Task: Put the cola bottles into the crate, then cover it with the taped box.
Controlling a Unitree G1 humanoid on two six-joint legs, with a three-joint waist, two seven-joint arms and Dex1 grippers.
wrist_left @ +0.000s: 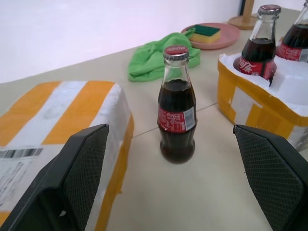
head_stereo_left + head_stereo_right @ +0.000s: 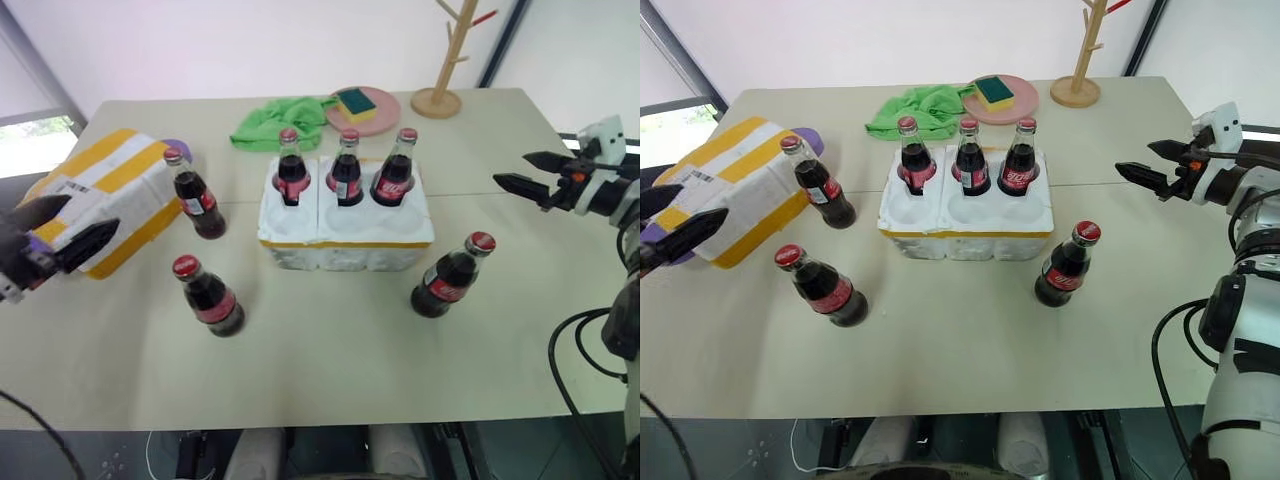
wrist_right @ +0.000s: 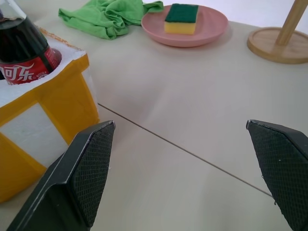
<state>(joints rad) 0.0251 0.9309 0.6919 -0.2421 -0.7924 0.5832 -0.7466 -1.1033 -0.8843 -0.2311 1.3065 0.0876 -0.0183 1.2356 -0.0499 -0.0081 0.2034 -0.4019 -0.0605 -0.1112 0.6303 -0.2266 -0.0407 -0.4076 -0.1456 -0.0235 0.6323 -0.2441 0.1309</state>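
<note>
While three bottles wait loose: crate (image 2: 345,235) mid-surface holds three upright in its back row.
Taped box (image 2: 105,200): left of it.
Left claw (image 1: 173,183): open, empty.
Right claw (image 2: 520,172): open, empty.

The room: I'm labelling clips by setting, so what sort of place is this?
Probably an indoor lab or office staged for a demo: a plain beige table against bare white walls, with household props on it, such as a pink plate holding a sponge and a wooden stand.
</note>
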